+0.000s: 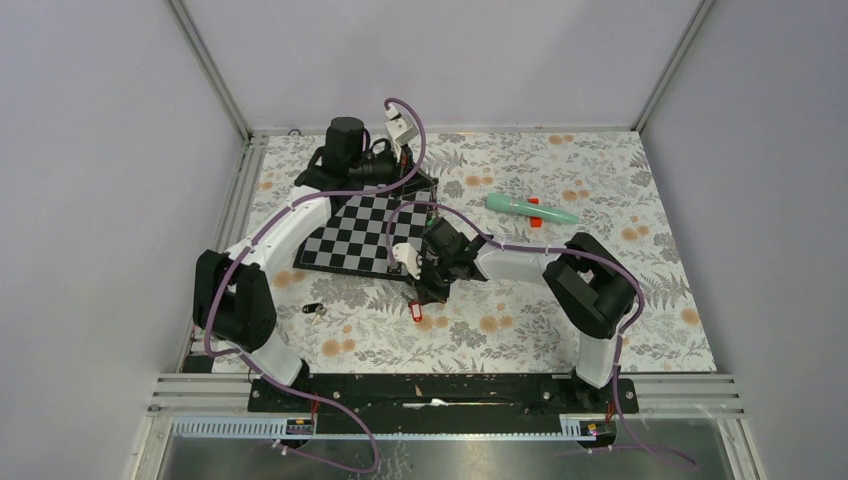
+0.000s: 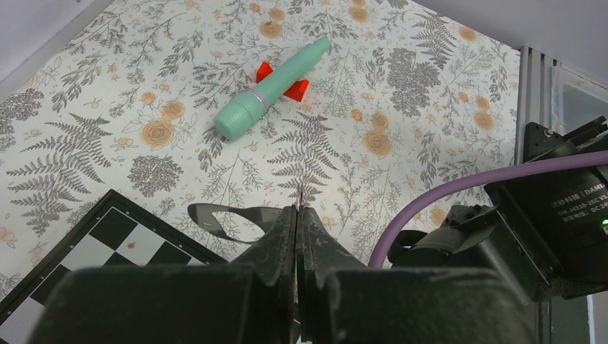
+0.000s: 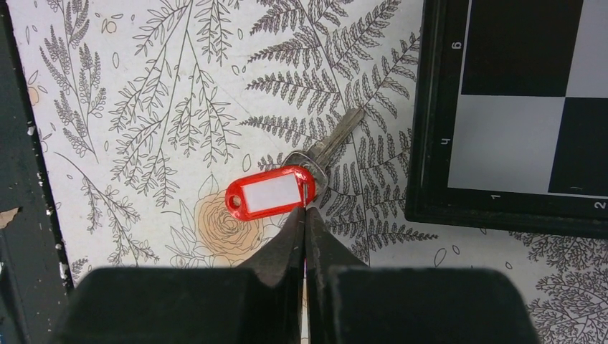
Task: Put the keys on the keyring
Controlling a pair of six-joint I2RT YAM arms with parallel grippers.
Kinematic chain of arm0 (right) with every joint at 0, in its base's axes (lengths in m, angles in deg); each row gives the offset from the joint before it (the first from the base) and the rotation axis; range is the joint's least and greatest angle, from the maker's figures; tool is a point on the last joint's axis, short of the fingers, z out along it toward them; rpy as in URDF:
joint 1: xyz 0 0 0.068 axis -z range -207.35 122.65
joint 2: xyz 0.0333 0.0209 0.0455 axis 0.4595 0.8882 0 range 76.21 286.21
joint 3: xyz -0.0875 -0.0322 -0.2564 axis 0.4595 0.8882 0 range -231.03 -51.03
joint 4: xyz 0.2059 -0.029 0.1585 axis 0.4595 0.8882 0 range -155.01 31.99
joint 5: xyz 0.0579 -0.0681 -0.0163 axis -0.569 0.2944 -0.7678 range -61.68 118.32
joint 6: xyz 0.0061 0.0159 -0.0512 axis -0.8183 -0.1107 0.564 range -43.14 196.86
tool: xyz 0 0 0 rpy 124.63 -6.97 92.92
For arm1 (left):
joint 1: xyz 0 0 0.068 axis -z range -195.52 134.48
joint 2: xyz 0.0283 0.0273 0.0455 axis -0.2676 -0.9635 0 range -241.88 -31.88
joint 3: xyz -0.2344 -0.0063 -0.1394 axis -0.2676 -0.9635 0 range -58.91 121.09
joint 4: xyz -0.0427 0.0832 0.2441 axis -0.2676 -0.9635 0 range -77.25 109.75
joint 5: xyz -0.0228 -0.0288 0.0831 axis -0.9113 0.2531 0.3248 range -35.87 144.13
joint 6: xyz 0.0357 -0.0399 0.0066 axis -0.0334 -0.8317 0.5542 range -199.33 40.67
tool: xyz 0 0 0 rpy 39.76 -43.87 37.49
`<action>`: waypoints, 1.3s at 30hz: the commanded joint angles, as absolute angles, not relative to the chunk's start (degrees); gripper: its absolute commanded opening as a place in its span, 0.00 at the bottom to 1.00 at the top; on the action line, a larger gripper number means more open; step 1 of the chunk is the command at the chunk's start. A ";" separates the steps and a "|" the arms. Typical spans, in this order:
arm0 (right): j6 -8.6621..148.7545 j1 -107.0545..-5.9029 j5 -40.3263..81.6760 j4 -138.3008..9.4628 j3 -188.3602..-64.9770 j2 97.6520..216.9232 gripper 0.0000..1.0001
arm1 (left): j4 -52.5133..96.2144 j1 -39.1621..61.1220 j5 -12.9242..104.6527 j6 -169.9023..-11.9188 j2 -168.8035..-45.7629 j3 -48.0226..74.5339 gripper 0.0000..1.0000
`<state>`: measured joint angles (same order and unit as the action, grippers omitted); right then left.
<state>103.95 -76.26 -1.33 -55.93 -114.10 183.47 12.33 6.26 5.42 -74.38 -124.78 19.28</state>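
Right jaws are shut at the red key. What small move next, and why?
Probably lift the right gripper slightly: its jaws meet at the tag edge of the red-tagged key, lying flat on the table, so a small lift tests the grip.

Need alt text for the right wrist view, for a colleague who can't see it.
The right gripper, jaws shut, has its tips at the right end of a red-tagged key lying flat on the floral tablecloth. The key's metal blade points up-right toward the left edge of a chessboard.
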 commanded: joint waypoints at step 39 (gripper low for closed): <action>119.31 -71.33 1.45 -44.00 -101.10 169.14 0.02 | 9.61 8.11 3.45 -66.24 -120.57 18.54 0.00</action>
<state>117.07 -71.80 -1.11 -45.49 -102.06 171.65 6.93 7.55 4.85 -67.25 -123.42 18.32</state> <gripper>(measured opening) 0.016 0.010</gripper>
